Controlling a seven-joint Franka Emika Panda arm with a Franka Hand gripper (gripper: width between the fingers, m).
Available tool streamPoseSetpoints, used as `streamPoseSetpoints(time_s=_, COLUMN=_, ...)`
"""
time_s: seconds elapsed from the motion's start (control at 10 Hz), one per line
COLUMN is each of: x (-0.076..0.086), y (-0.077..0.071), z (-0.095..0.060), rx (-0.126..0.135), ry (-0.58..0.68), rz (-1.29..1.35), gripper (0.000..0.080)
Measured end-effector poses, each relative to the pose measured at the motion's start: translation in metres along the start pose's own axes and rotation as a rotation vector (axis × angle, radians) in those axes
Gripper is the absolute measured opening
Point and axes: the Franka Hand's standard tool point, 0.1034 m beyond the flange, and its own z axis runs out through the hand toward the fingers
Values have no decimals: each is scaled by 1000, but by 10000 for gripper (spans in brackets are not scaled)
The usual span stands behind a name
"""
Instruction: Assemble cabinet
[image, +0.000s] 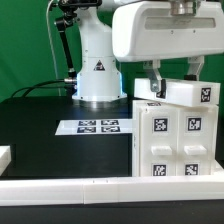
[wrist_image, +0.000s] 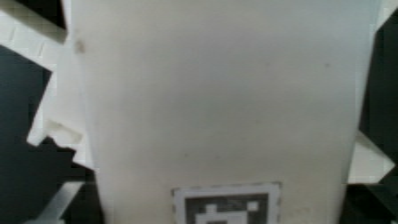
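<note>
Step in hand, as judged: seating a part on top of the cabinet (image: 172, 138). The cabinet stands near the tabletop's front edge, toward the front corner on the exterior view's right, upright, with tagged faces toward the camera. A white box part (image: 190, 93), tilted and bearing its own tag, sits at the cabinet's top on that same side. Whether it rests on the cabinet or is only held just above it I cannot tell.

Gripper (image: 160, 78): it hangs directly over the cabinet top, with two silver-grey fingers reaching down beside the box part. The fingertips look to bracket the part's edge, and the pincer is clamped on the part.

Next move, as judged: level the tilted part, line it up with the cabinet's upper edge, then press or slide it home. The tilt is the risk, since a skewed part may jam.

View comparison: the exterior view gives the layout, namely the table (image: 40, 125), the marker board (image: 98, 126) lying flat mid-table, and the robot pedestal (image: 97, 75) at the back edge. The wrist view is almost filled by one plain white panel (wrist_image: 214, 100) with a tag low on it, very near the lens. It shows the fingers at the lower left and right edges, and no seam.
</note>
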Motion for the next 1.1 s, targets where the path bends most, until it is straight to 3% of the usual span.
streamPoseSetpoints(time_s=1.1, x=1, y=1, z=1, rx=0, ry=11, rz=824, gripper=557)
